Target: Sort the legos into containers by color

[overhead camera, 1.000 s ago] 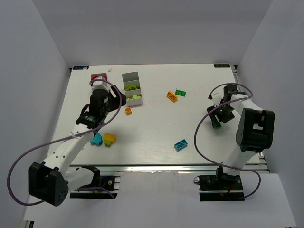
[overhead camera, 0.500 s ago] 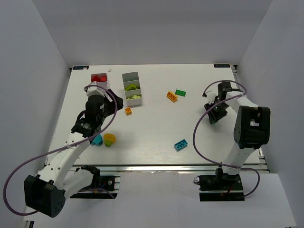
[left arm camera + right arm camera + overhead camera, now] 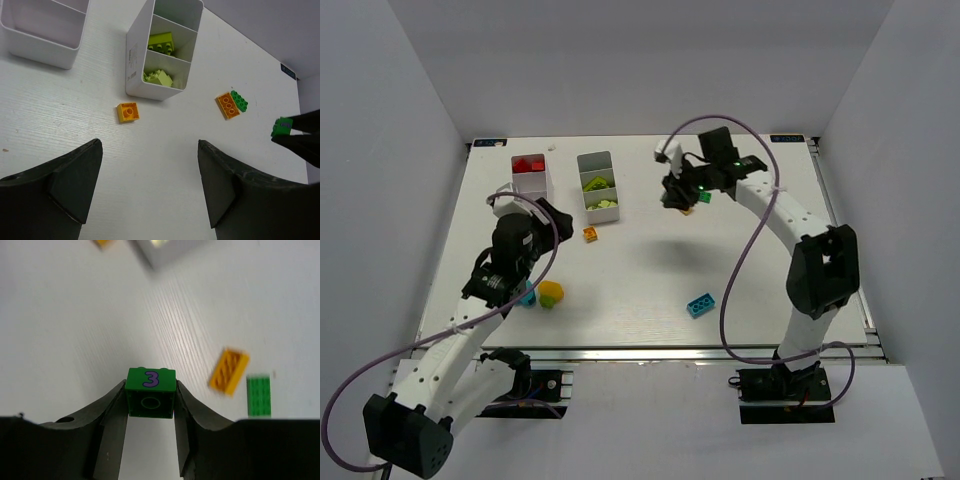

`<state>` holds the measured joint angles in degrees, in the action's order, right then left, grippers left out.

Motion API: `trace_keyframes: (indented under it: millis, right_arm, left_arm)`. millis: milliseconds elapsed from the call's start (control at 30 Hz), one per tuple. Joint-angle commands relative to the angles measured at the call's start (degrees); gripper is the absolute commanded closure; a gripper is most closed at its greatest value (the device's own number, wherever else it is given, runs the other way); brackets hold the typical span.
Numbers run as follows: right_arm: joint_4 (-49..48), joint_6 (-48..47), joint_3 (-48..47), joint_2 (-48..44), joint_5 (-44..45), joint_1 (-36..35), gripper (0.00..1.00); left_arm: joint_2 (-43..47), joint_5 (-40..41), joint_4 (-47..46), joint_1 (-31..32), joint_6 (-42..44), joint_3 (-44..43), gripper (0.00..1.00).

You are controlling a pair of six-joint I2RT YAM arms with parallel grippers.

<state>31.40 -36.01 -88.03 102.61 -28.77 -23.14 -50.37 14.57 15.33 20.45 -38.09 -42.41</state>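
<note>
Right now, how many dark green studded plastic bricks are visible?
2. One dark green brick is clamped in the right gripper; a second green brick lies on the table beside an orange brick. More may be hidden.

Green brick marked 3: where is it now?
The green brick marked 3 is pinched in the right tool, held above the far middle of the table, close by the loose orange brick and flat green brick, right of the tray holding lime bricks.

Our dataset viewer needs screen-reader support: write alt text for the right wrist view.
The right gripper grips a small green plastic brick printed with a purple 3, over the white table. Beyond lie an orange studded brick and a flat green brick.
</note>
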Motion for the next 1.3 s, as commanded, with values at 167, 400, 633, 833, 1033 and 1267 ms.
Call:
trace_keyframes:
  millis: [167, 400, 633, 833, 1033, 1267]
  right_arm:
    - [-21.10, 23.42, -24.17, 14.87, -2.01, -8.93, 1.00]
    - [-31.13, 40.22, -31.24, 23.07, 11.27, -14.48, 1.00]
    - [-40.53, 46.20, -32.64, 27.90, 21.38, -17.38, 1.00]
    - [-43.51, 47.78, -36.34, 32.74, 28.24, -17.47, 1.00]
    - [-45.81, 47.52, -36.25, 35.03, 30.88, -17.47, 1.00]
    - [-48.79, 45.94, -36.07, 36.87, 30.80, -17.56, 0.94]
  left_arm:
    - [5.10, 2.48, 2.77, -0.23, -1.99, 2.95, 0.14]
    - [8.00, 3.54, 4.35, -0.23, -1.99, 3.65, 0.14]
    - [10.64, 3.80, 5.67, -0.23, -2.61, 4.71, 0.14]
    - [14.07, 4.50, 7.61, -0.23, -3.84, 5.85, 0.14]
    - [16.27, 4.86, 9.27, -0.23, -4.89, 6.47, 0.14]
    - [16.88, 4.42, 10.24, -0.23, -5.68, 6.73, 0.14]
